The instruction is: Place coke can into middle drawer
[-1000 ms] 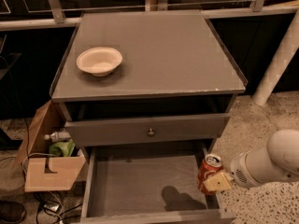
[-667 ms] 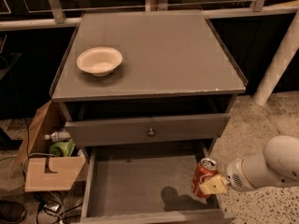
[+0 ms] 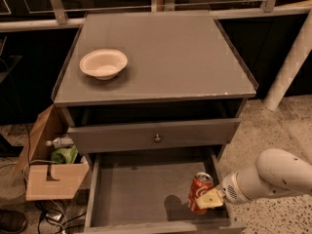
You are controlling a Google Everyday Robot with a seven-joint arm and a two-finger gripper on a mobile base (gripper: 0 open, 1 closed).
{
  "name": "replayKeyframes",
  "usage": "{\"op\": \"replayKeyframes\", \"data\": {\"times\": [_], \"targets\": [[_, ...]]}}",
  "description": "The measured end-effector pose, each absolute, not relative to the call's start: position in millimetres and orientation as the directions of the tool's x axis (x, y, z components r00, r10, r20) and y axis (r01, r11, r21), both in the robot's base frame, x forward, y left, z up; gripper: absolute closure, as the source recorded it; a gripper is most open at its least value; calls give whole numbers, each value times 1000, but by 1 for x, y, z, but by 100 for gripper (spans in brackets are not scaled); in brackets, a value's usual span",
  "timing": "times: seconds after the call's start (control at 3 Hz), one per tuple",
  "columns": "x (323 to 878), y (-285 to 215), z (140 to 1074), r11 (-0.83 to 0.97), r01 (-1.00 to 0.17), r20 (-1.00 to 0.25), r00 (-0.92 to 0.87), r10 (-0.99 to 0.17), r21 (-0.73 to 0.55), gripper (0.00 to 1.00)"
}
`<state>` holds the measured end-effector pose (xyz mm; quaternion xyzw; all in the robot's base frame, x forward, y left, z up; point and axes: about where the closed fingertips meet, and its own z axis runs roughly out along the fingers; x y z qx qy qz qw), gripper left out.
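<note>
The red coke can (image 3: 199, 191) with a silver top hangs upright over the right side of the middle drawer (image 3: 141, 194), which stands pulled out with a bare dark-grey floor. My gripper (image 3: 206, 199) reaches in from the right on its white arm and is shut on the coke can, with one tan fingertip (image 3: 210, 199) across the can's lower front. The can casts a shadow on the drawer floor to its left.
A cream bowl (image 3: 103, 63) sits on the cabinet top (image 3: 195, 57) at the left. A drawer front with a round knob (image 3: 157, 138) is above the open drawer. A cardboard box (image 3: 48, 177) with a bottle and green item stands on the floor at left. A white post (image 3: 290, 65) rises at right.
The arm has carried the coke can leftward, from over the drawer's right wall to over the drawer floor.
</note>
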<state>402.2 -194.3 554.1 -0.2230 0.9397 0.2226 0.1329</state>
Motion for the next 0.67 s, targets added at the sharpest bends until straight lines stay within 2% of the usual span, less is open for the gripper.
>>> {"op": "replayKeyframes", "data": {"times": [0.33, 0.67], "targets": [[395, -182, 536, 776, -476, -320, -874, -365, 413, 100], [396, -166, 521, 752, -503, -274, -864, -422, 427, 100]]}}
